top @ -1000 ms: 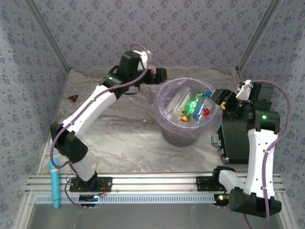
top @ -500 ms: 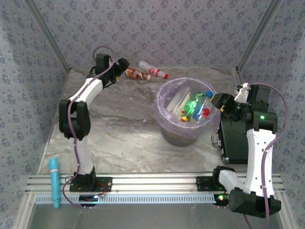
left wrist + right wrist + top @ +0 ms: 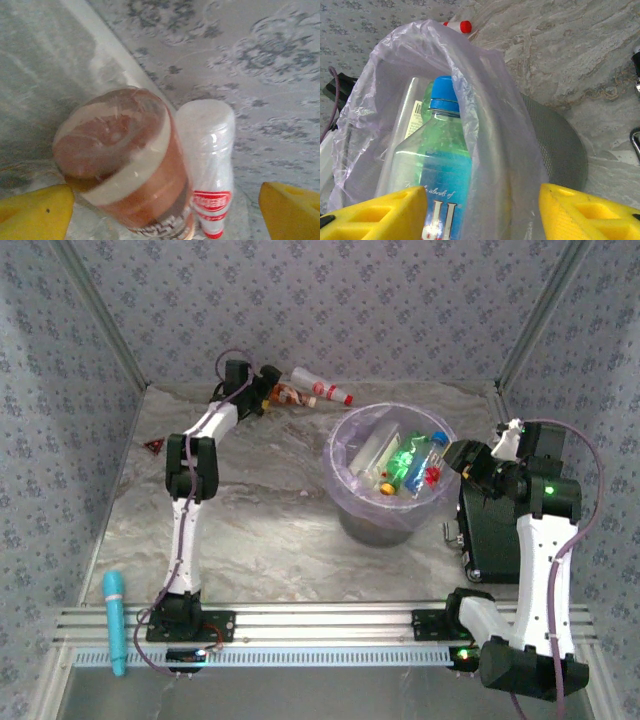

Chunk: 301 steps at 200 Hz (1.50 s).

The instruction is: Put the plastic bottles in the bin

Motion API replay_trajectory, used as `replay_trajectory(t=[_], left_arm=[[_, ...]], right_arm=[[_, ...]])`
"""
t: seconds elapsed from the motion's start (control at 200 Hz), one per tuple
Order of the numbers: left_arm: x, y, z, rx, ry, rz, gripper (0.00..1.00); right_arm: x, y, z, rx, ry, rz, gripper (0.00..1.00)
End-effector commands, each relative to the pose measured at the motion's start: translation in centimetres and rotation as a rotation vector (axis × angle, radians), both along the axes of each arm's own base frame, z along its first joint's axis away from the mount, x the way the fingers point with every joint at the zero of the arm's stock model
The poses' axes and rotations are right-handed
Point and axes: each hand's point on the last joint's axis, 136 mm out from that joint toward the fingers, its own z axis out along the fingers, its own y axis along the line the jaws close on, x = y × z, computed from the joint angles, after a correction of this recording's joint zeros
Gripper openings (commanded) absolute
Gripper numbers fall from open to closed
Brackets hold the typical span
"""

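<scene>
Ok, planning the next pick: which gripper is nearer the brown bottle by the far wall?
Left. The left gripper is open right at the brown bottle; the right gripper hangs by the bin, at its right rim.

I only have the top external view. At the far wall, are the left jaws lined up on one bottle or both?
Observer: Both. On the left wrist camera the brown bottle and the white bottle lie side by side, touching, between the open left jaws.
Operator: Which end of the brown one faces the wrist?
Observer: Its round base faces the camera.
Operator: And the right jaws?
Observer: On the right wrist camera a fold of the lavender bag lining the bin runs between them, with the blue-capped bottle inside it.
</scene>
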Motion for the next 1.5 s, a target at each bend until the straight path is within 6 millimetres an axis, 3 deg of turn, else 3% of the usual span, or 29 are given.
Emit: replay_trajectory(t=[0.0,0.595,0.765,0.994,1.169,1.359,1.499], left_arm=[[0.6,-1.0,0.4,-0.03,0.006,0.013,0.94],[1.3,-3.9,-4.8,-0.039,0.125,0.024,0.89],[1.3,-3.7,-6.8,-0.043,0.159,0.046,0.78],[1.0,-3.3,-7.6,-0.035,0.188,0.06,0.54],[0.8,-3.2,-5.8,-0.015,0.168,0.04,0.46],[0.1,-2.5,-0.4,0.038,0.071,0.025,0.45],[-1.6,-1.7,3.4,0.09,-0.002,0.013,0.45]], right_arm=[[-0.2,-0.2,-0.5,-0.015,0.005,-0.003,0.62],[-0.2,-0.4,-0.5,-0.018,0.001,-0.011,0.62],[-0.3,-0.4,-0.3,-0.02,-0.008,-0.017,0.62],[-0.6,-0.5,-0.2,-0.024,-0.011,-0.021,0.62],[-0.9,-0.4,-0.1,-0.024,-0.011,-0.024,0.62],[-1.3,-0.3,0.5,-0.019,-0.024,-0.027,0.62],[-1.4,-0.1,0.7,-0.012,-0.036,-0.019,0.62]])
